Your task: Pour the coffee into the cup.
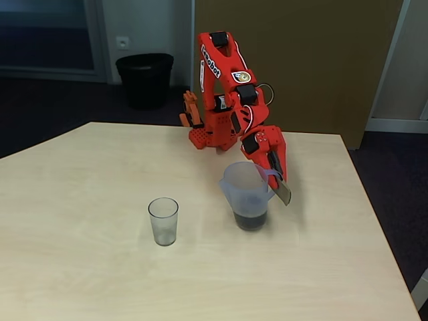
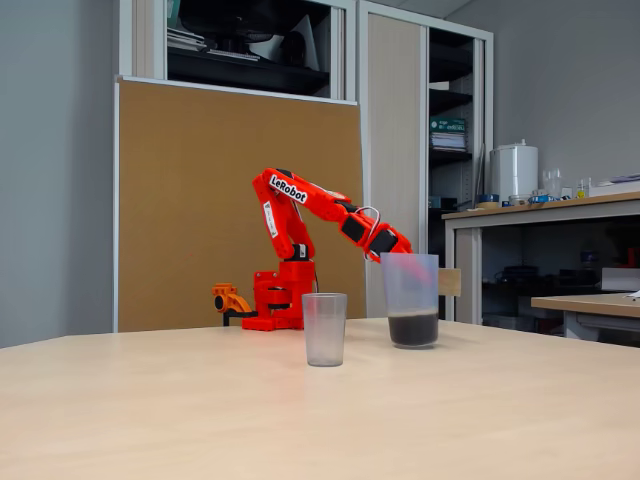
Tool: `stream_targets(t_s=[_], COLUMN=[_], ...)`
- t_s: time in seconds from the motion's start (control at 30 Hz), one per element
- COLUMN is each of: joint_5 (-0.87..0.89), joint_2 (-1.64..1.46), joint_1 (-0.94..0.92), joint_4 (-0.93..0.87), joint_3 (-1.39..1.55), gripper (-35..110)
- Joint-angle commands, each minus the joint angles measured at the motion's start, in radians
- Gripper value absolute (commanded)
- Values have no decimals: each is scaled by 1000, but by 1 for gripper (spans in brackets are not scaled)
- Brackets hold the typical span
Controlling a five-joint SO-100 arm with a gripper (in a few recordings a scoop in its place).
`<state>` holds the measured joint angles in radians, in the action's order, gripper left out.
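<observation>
Translucent jug [image 1: 246, 194] stands upright on the pale bench [image 1: 87, 267], dark brown coffee [image 1: 251, 220] filling only its bottom part; in both fixed views the liquid reads almost black through the clear wall. The cup [image 1: 163, 221], a small clear greyish tumbler, tapered and without handle, stands upright and looks empty, to the left of the jug and apart from it. Red arm's gripper [image 1: 275, 175] is at the jug's flat handle, apparently closed on it, though actual contact is hard to confirm.
</observation>
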<state>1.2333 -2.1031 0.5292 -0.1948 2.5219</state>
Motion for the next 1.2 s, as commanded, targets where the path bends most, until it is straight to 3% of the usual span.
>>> stream_targets(t_s=[0.0, 0.77, 1.17], joint_5=[-3, 239, 396], joint_2=[-69, -63, 112], joint_1=[8, -156, -202], joint_4=[-55, -48, 11], joint_3=[-86, -195, -367], gripper=[0, 0, 0])
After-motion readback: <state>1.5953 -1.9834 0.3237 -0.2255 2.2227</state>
